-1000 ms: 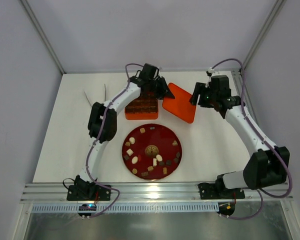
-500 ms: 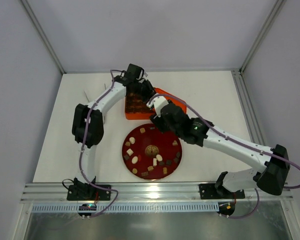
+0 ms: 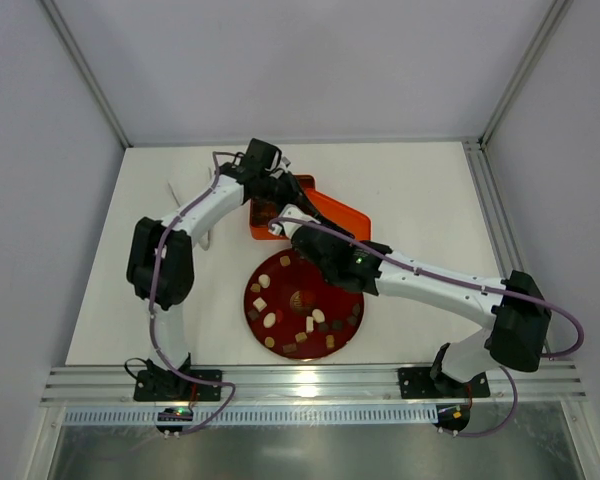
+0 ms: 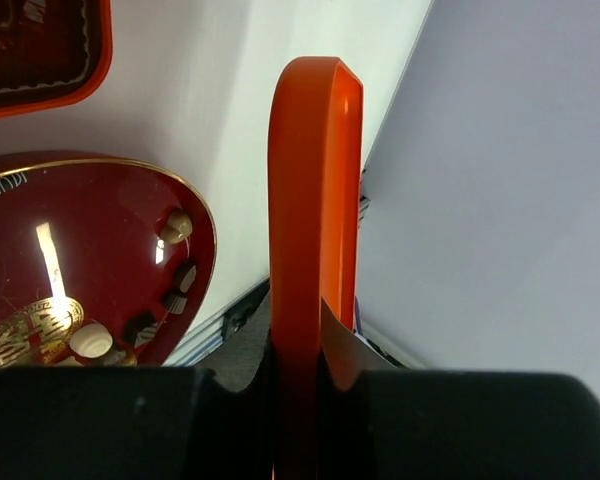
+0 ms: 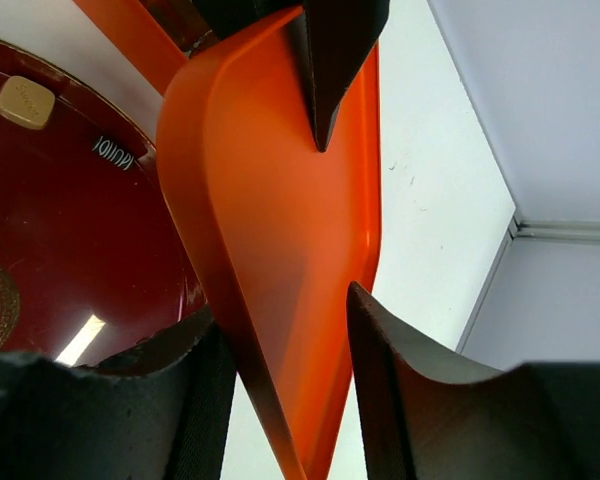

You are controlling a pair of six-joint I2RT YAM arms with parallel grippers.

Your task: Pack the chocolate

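Several chocolate pieces (image 3: 309, 323), dark, tan and cream, lie on a round dark red plate (image 3: 348, 312). An empty dark brown tray fills an orange box (image 3: 263, 236) behind it. My left gripper (image 3: 280, 190) is shut on the edge of the box's orange lid (image 3: 330, 207), seen edge-on in the left wrist view (image 4: 312, 180). My right gripper (image 3: 283, 222) is open, and its jaws straddle the lid's other end (image 5: 280, 200) with a gap at the right finger (image 5: 400, 370). A tan piece (image 5: 24, 100) shows on the plate below.
White tongs (image 3: 176, 192) lie on the table at the far left, beside the left arm. An aluminium rail (image 3: 310, 385) runs along the near edge. Enclosure walls stand close on the left, right and back.
My right arm has swung from the right side across to the lid, above the plate. My left gripper has shifted left with the lid, which is now held tilted, mostly to the right of the box.
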